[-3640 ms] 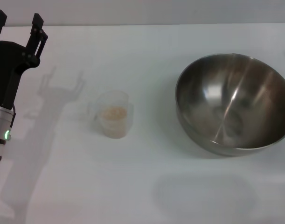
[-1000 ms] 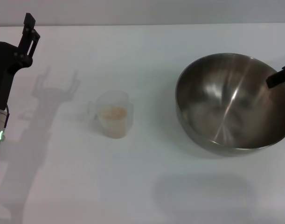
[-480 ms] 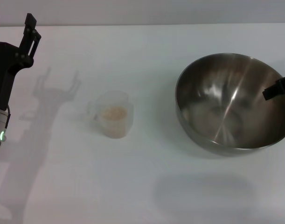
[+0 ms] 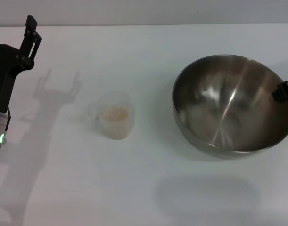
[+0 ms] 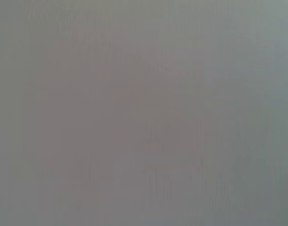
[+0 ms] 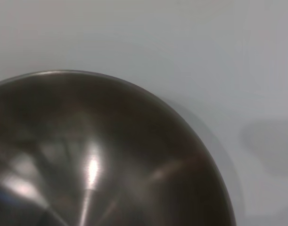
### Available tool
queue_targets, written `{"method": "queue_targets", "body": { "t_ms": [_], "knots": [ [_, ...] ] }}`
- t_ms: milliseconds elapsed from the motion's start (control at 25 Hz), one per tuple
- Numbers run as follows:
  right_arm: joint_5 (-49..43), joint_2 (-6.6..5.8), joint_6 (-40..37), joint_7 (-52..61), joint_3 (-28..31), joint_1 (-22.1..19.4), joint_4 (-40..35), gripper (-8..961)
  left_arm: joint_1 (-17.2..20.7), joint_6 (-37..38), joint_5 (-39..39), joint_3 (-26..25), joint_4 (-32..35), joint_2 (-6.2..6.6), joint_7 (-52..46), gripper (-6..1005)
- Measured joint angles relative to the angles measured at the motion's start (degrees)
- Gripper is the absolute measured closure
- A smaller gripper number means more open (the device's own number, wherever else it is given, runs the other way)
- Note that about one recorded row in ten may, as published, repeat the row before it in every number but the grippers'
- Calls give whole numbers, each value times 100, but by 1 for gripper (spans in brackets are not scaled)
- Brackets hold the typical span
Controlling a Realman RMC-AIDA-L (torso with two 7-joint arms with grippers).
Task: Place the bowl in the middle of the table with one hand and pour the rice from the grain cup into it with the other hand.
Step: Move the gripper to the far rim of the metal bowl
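Observation:
The large steel bowl (image 4: 228, 108) stands at the right of the white table (image 4: 148, 52). My right gripper (image 4: 283, 89) reaches in from the right edge and is closing on the bowl's right rim, with one black finger showing inside it. In the right wrist view the bowl (image 6: 96, 155) fills the lower part, and no fingers show. The small clear grain cup (image 4: 116, 115) stands upright left of centre with pale rice (image 4: 115, 113) in it. My left gripper (image 4: 12, 26) hangs open at the far left, well away from the cup.
Bare white tabletop (image 4: 148, 188) lies between the cup and the bowl and in front of both. The left wrist view shows only a plain grey surface. The table's far edge (image 4: 134, 24) runs along the top.
The right gripper came in from the right and is closing on the bowl's rim. In the last half second the bowl's left side shifted slightly left. Cup and left gripper have barely moved.

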Motion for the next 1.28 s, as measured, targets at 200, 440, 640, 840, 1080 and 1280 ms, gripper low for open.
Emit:
{"method": "queue_targets", "body": {
  "t_ms": [200,440,640,840,1080,1280],
  "knots": [
    [8,9,-88,-48,19,-11,-2,875,-1,0,-1,9,0,0,-2,225],
    [54,43,-288,-130,52,-44,-152,886,-1,0,-1,15,-4,0,-2,225],
    [116,74,-471,-159,52,-76,-416,889,-1,0,14,15,-18,0,0,226],
    [394,81,-584,-201,-12,-82,-710,898,-5,-1,16,10,-19,0,5,226],
    [862,85,-615,-389,-75,-82,-871,929,-5,-1,16,2,-33,0,13,226],
    [1238,92,-633,-518,-105,-99,-874,931,0,-1,16,-3,-37,0,21,226]
  ]
}}
